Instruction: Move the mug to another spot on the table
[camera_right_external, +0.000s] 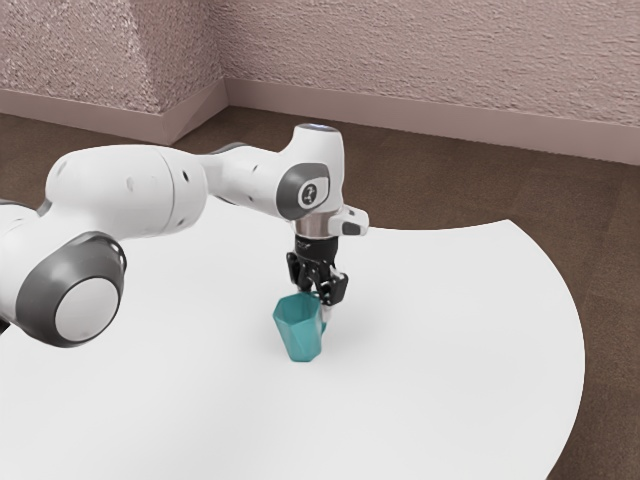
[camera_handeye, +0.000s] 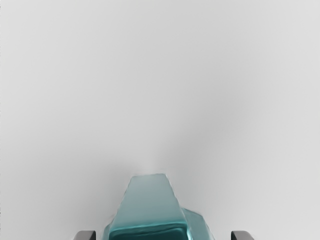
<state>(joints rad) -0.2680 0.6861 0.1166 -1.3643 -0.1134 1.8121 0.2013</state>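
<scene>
Fingers (camera_right_external: 327, 290) spread, straddling mug (camera_right_external: 300, 330); open table (camera_right_external: 480, 330) all around, edges well off.

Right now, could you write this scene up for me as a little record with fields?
arm: white, comes in from the exterior view's left
tool: black, open, lowered at the mug's rim
mug: teal, faceted, upright on the table, between the tool's fingers with gaps on both sides
table: white, curved edge
</scene>
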